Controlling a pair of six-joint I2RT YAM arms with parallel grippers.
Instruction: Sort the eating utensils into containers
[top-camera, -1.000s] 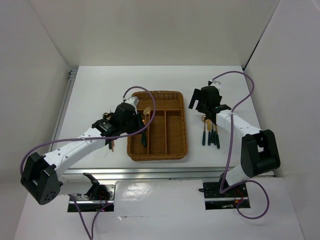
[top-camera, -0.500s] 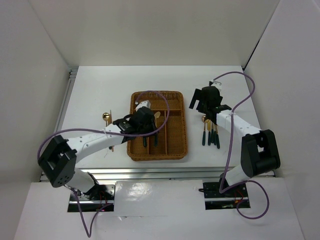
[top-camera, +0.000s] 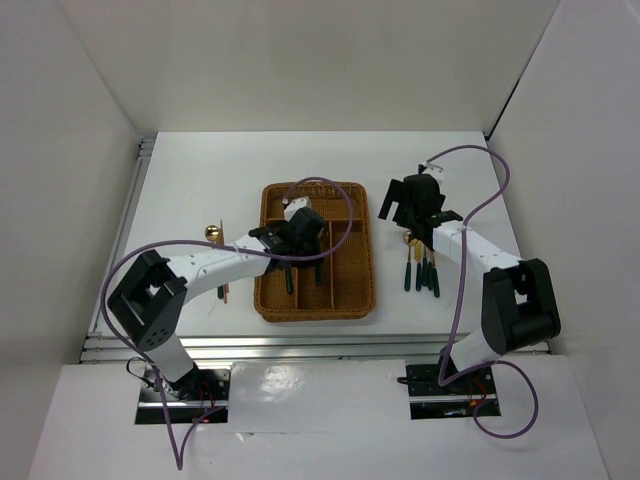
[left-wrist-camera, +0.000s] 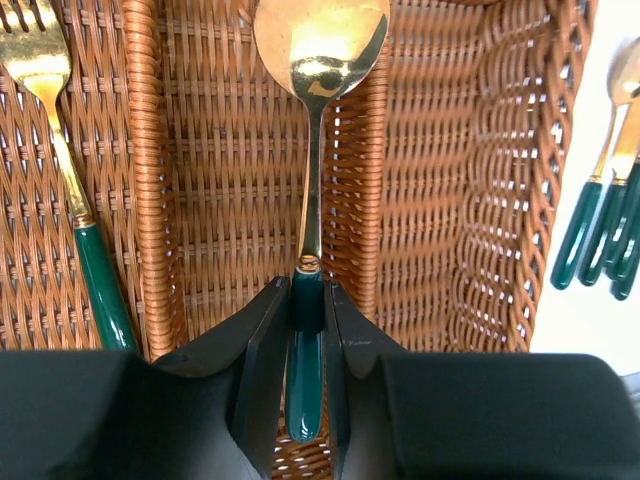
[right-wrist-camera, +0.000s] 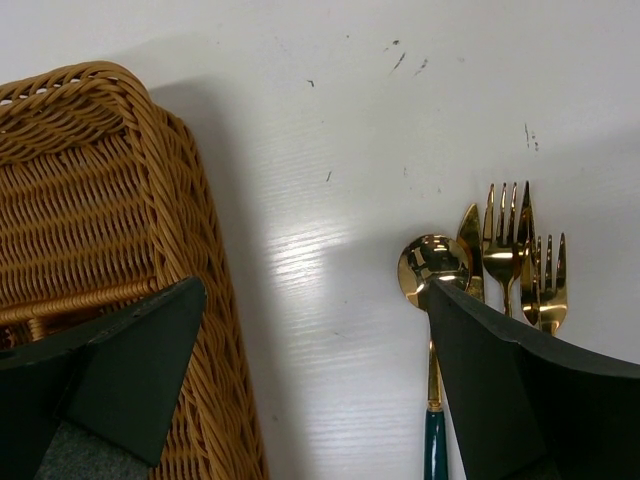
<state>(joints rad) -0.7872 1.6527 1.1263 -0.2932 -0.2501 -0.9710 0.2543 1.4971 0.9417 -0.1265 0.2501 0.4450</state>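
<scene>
Sorting is barely begun: a fork (left-wrist-camera: 60, 130) lies in the tray (top-camera: 318, 312), left end effector (left-wrist-camera: 307, 330) grips a spoon (left-wrist-camera: 318, 60) above it, and right end effector (right-wrist-camera: 310, 300) gapes over unsorted cutlery (top-camera: 420, 272) to the right.

No legible text; the left hand (left-wrist-camera: 307, 292) perhaps bears a faint mark.

Tabletop (top-camera: 200, 170): white, flat.
Centre: brown wicker tray (top-camera: 366, 292).
Right of tray: cluster of green-handled gold cutlery (top-camera: 420, 272).
Left of tray: one gold spoon (top-camera: 212, 233).
</scene>
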